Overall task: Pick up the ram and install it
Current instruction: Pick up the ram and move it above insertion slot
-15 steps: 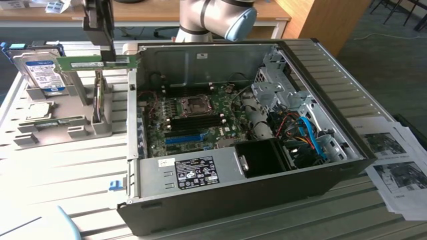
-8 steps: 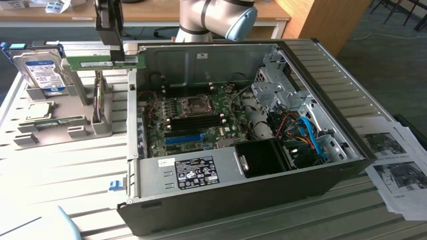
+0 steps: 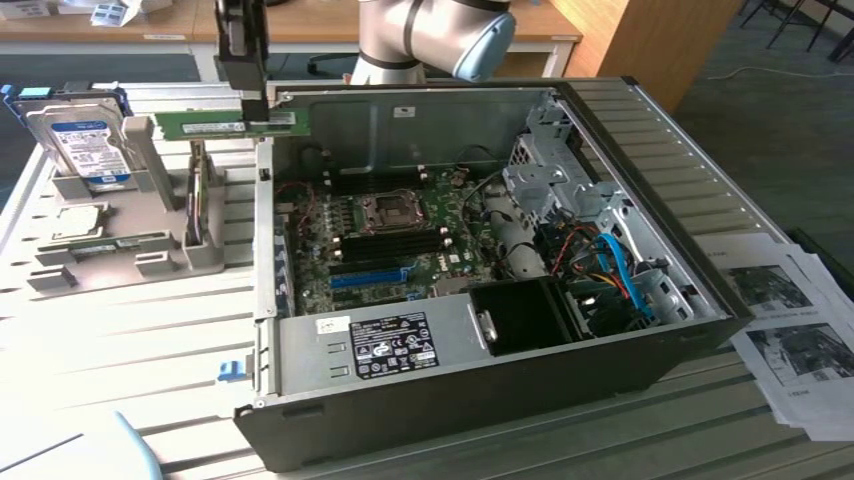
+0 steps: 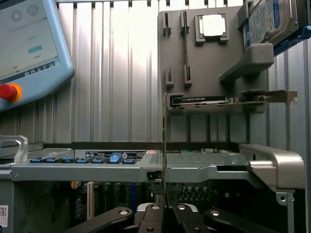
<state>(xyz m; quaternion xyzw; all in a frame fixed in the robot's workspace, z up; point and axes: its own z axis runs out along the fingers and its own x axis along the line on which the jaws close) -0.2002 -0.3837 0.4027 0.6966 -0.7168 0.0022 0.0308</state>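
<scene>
The ram (image 3: 230, 123): where is it?
— Held level in the air, over the open computer case's (image 3: 400, 425) wall on the exterior view's left, beside the grey parts holder (image 3: 147, 250).
— And the gripper (image 3: 254, 100)?
— Clamped on the ram's upper edge. In the wrist view the ram (image 4: 164, 145) stands edge-on, rising from between the closed fingers of the gripper (image 4: 165, 201).

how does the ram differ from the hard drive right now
The ram is a thin green stick; the hard drive is a thicker silver block with a blue label. The ram is up in the air, lying level, gripped by the hand; the hard drive stands upright in the grey holder, untouched. Both are flat, rectangular computer parts.
</scene>
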